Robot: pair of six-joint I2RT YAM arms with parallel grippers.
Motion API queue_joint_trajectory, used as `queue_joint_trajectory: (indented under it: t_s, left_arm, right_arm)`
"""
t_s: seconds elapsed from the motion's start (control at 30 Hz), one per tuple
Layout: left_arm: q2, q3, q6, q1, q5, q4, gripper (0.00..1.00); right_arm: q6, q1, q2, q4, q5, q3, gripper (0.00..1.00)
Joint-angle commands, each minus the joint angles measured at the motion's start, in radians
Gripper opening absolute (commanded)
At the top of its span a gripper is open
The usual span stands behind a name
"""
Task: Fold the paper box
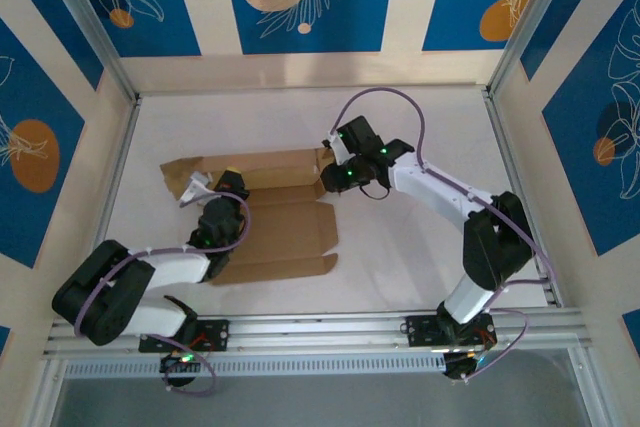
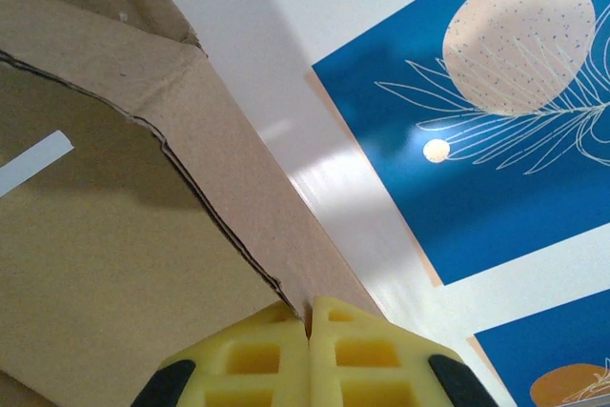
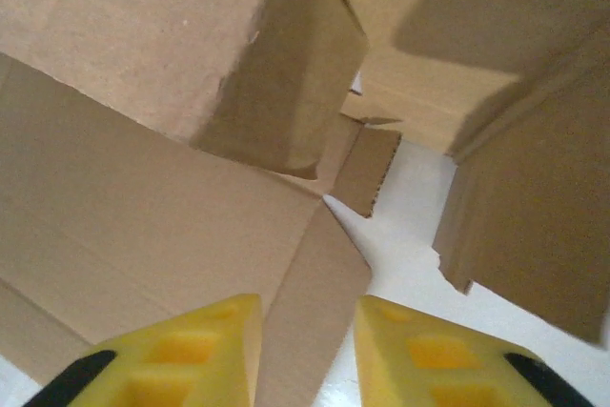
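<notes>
Paper box (image 1: 270,237): brown die-cut sheet, part-folded, lying left of centre on the white surface (image 1: 430,137), w/ its far long wall partly raised and the near panels flat. Left hand (image 2: 310,331): pads pressed together, the corrugated edge of a raised wall running straight into the seam betw. them, so it reads as a pinch on that wall at the box's left end. Right hand (image 3: 305,307): jaws parted, clamped on nothing, over the box's right end, w/ a narrow loose flap (image 3: 319,254) showing in the gap; whether a pad touches it can't be told. Step in hand, as judged: stand the right end up and tuck it while the left end is anchored. To do it well, hold the left pinch firm but don't drag, since a pull would likely skew the whole sheet. Bring the right hand onto the flap near its crease, not its tip, & bend along the scored line. Go slow, as thin board may buckle off-crease. Check both end walls stand square before you let go.
</notes>
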Motion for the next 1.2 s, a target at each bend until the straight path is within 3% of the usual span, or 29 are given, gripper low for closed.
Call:
queue_joint_trajectory:
  t_s: [0.0, 0.13, 0.33, 0.6, 0.73, 0.83, 0.87, 0.93, 1.17]
  left_arm:
    - [-0.033, -0.021, 0.051, -0.01, -0.023, -0.035, 0.0]
    - [-0.049, -0.023, 0.053, -0.009, -0.026, -0.068, 0.0]
    - [-0.061, -0.02, 0.06, -0.009, -0.027, -0.08, 0.0]
    - [-0.077, -0.015, 0.054, -0.007, -0.036, -0.111, 0.0]
    - [-0.055, -0.019, 0.042, -0.007, -0.025, -0.089, 0.0]
    - [-0.048, -0.023, 0.041, -0.007, -0.021, -0.075, 0.0]
    - [-0.049, -0.023, 0.042, -0.007, -0.021, -0.078, 0.0]
    - [-0.052, -0.023, 0.041, -0.007, -0.02, -0.082, 0.0]
    - [-0.031, -0.02, 0.04, -0.008, -0.019, -0.067, 0.0]
  right_arm:
    - [-0.13, -0.002, -0.147, 0.116, 0.17, -0.073, 0.45]
    - [-0.351, -0.027, -0.158, 0.231, 0.182, -0.1, 0.57]
    - [-0.516, -0.092, 0.047, -0.062, 0.027, 0.166, 0.58]
    - [-0.548, -0.102, 0.136, -0.158, -0.128, 0.226, 0.56]
    - [-0.584, -0.103, 0.174, -0.144, -0.136, 0.241, 0.57]
    - [-0.639, -0.102, 0.222, -0.14, -0.067, 0.27, 0.58]
    - [-0.654, -0.102, 0.238, -0.14, -0.04, 0.281, 0.66]
    - [-0.68, -0.111, 0.262, -0.142, -0.024, 0.302, 0.68]
    - [-0.743, -0.098, 0.269, -0.151, -0.129, 0.341, 0.64]
